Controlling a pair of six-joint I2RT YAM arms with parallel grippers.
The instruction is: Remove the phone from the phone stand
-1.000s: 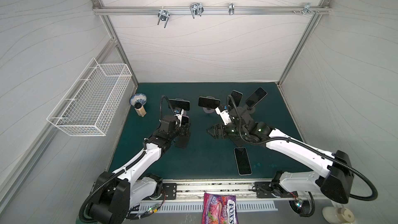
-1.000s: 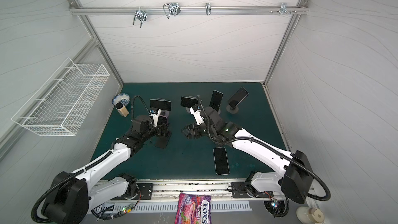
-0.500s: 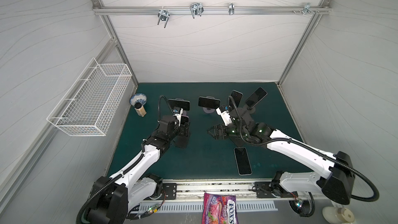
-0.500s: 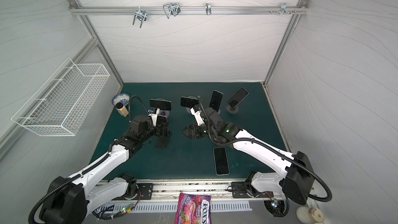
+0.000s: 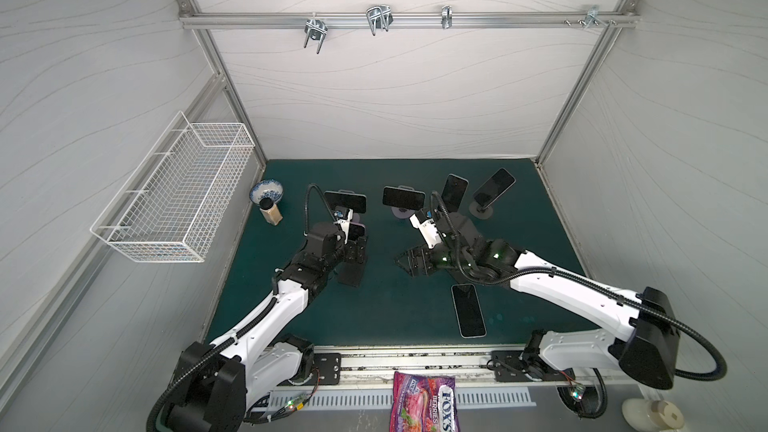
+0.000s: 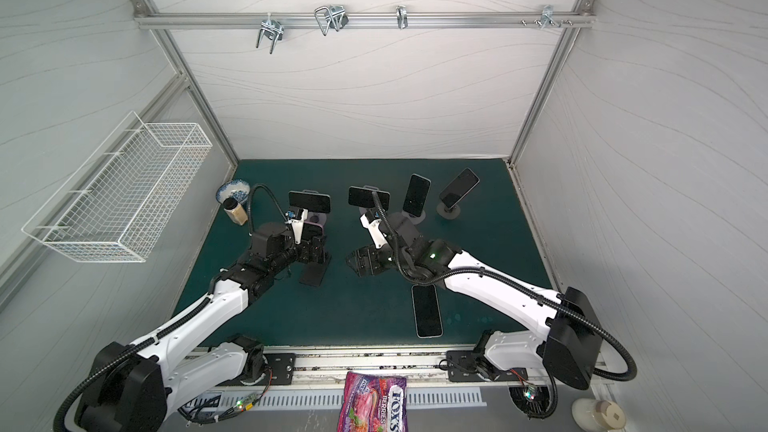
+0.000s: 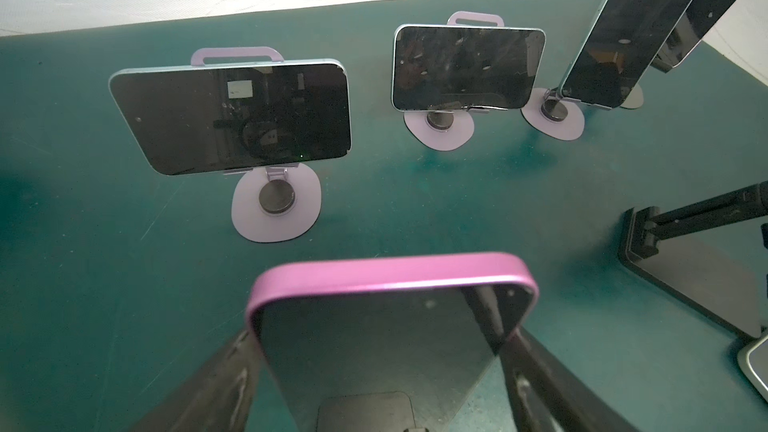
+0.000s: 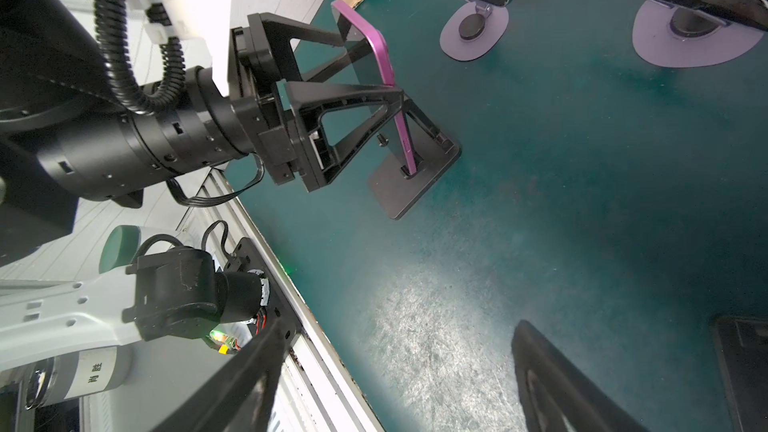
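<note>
The left fingers stand on both sides of the pink phone, one finger at each long edge. In the left wrist view the tips lie very close to the pink frame. I cannot tell if they press on it or if a thin gap is there. The right wrist view also shows the left fingers around the pink phone, but it does not decide this either.

The pink phone is tilted back. Its lower end sits in the lip of the black stand, and this stand lies flat on the green table, just below the left fingers. In a top view the plate of the black stand shows directly under them.

The right fingers are spread wide and hold nothing. They hang low over the table and point toward the left fingers, with a strip of table between the two pairs. In a top view the right fingers are well apart from the pink phone.

Back from the right fingers, beside their forearm, a dark phone lies flat on the table. Beyond both pairs of fingers, two phones sit sideways on lilac stands, and two more stand upright and tilted. On the outer side of the left fingers, well apart, are a small bottle and a blue-white bowl.
</note>
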